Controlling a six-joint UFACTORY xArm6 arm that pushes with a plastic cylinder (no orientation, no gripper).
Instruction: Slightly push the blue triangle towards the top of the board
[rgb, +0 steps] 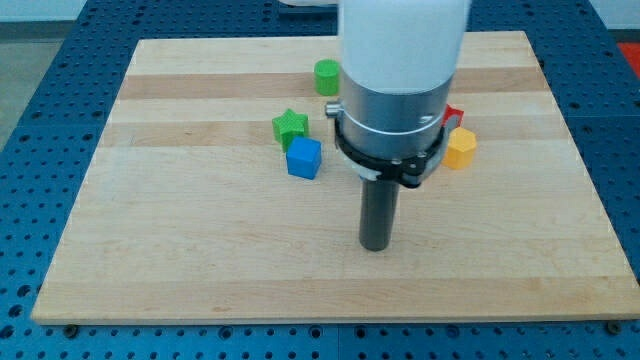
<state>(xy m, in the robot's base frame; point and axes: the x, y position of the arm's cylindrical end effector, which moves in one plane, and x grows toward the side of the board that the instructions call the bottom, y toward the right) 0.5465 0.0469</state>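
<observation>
My tip (375, 246) rests on the wooden board (180, 240), below the middle of the view. No blue triangle shows; the arm's wide grey and white body (395, 90) hides the board's upper middle. A blue cube (304, 158) lies up and to the left of the tip, apart from it. A green star (290, 125) sits just above the cube, close to it.
A green rounded block (326, 77) lies near the view's top. A yellow hexagonal block (460, 148) lies to the arm's right, with a red block (454, 114) just above it, partly hidden by the arm. Blue perforated table surrounds the board.
</observation>
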